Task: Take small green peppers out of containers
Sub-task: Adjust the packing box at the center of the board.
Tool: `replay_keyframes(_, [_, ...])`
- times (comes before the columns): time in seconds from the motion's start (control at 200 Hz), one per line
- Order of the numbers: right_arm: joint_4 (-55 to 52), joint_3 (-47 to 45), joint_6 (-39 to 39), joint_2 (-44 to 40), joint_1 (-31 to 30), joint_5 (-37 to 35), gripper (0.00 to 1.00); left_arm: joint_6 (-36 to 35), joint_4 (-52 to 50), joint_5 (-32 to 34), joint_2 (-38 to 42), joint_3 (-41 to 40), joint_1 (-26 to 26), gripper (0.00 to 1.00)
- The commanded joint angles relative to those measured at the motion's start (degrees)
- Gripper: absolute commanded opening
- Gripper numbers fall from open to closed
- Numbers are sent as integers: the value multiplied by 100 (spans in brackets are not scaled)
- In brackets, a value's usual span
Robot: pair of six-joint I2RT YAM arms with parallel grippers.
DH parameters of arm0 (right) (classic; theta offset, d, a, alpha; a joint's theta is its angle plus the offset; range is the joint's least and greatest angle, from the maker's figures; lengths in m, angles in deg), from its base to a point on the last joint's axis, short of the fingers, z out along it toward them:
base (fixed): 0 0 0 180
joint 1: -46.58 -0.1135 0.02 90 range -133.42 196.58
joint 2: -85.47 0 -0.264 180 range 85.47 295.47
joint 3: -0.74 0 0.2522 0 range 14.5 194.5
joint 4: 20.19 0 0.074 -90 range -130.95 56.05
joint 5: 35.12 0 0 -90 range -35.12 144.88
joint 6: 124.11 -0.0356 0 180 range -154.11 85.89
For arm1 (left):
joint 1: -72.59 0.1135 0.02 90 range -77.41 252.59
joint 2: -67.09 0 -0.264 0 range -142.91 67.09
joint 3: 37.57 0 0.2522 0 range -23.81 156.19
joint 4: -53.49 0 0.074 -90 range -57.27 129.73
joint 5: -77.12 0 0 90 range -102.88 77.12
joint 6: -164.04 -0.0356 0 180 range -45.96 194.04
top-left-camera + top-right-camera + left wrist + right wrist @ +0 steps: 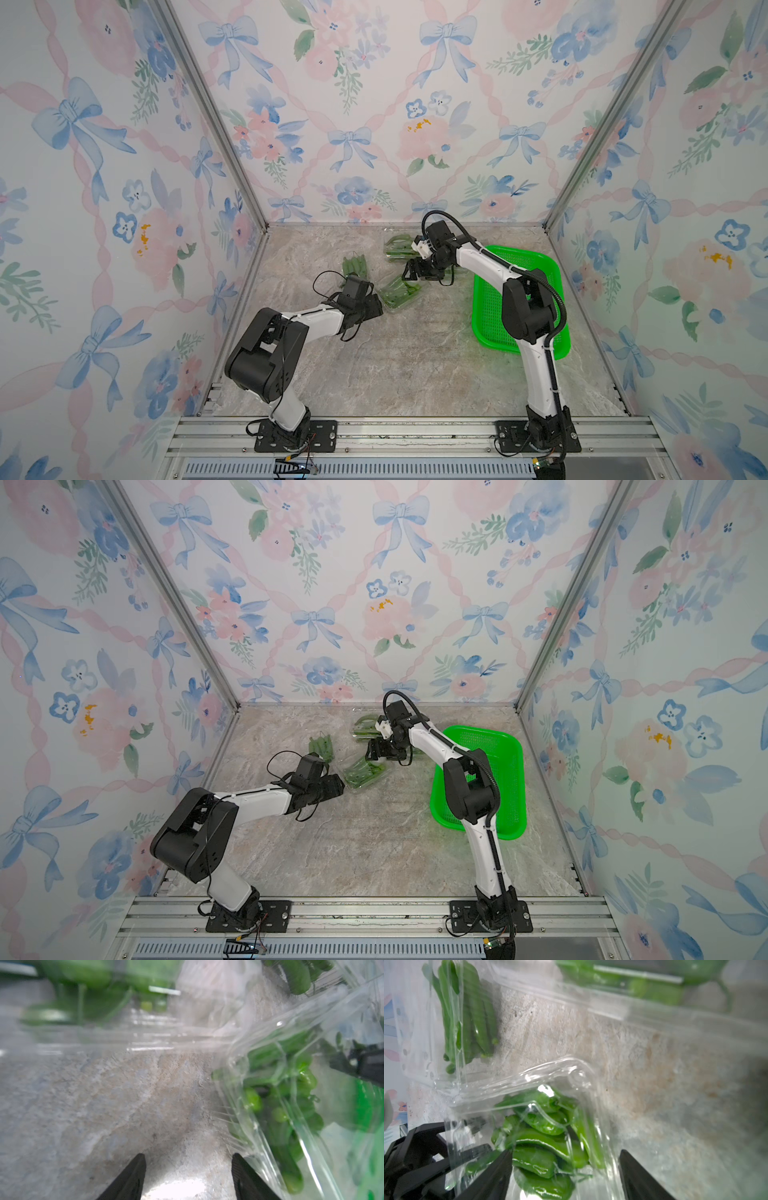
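In both top views a clear container [397, 293] [361, 773] full of small green peppers lies mid-table between the two arms. My left gripper [376, 309] [188, 1156] is open at its near end with only bare table between the fingers. One fingertip [235, 1157] is right at the container's wall [259, 1126]. My right gripper [409, 270] [565, 1152] is open over its far end, and the peppers [542, 1142] show through the plastic between the jaws. Two more containers of peppers lie behind [395, 247] and to the left [355, 266].
A large bright green basket [490, 316] [511, 779] sits at the right, partly under the right arm. The floral back wall stands close behind the farthest container. In the right wrist view the left gripper's black body [425, 1157] is just past the container.
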Motion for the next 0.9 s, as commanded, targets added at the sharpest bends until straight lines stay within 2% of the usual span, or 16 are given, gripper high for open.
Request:
replay_keyframes(0.0, [260, -337, -164, -433, -152, 55, 80, -150, 71, -66, -52, 65, -8, 69])
replay_keyframes(0.28, [356, -825, -225, -619, -204, 95, 79, -71, 93, -203, 45, -21, -71, 68])
replay_keyframes(0.575, [410, -1810, -159, -1114, -244, 126, 79, 187, 81, -204, 637, -481, -479, 68])
replay_keyframes(0.895, [-263, -2722, 516, -1825, -284, 184, 81, 821, 39, -48, 1947, -1785, -1102, 69])
